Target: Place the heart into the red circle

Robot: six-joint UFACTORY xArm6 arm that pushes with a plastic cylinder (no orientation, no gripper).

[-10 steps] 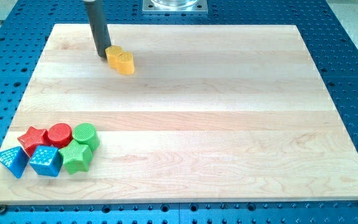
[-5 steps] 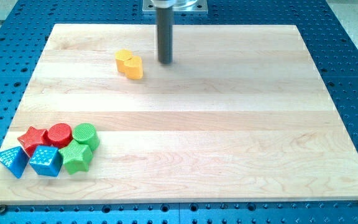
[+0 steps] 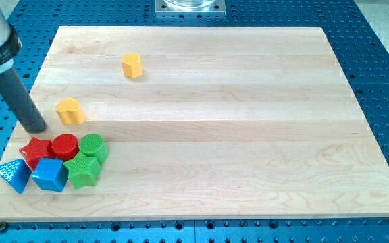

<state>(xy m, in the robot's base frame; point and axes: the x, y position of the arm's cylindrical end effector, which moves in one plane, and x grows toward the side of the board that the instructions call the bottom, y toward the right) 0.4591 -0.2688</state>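
The yellow heart (image 3: pixel 69 111) lies on the wooden board (image 3: pixel 248 135) at the view's left, just above a cluster of blocks. The red circle (image 3: pixel 65 145) sits in that cluster, a short way below the heart and apart from it. My tip (image 3: pixel 36 128) is on the board just left of the heart and a little lower, above the red star (image 3: pixel 36 150). A small gap shows between the rod and the heart.
A second yellow block (image 3: pixel 132 65), many-sided, stands alone near the view's top. The cluster also holds a green circle (image 3: pixel 93 146), a green star (image 3: pixel 82 170), a blue cube (image 3: pixel 50 174) and a blue triangle (image 3: pixel 13 174).
The heart has moved from beside the other yellow block near the top down to the left, close to the cluster. The rod has moved from top centre to the left edge.
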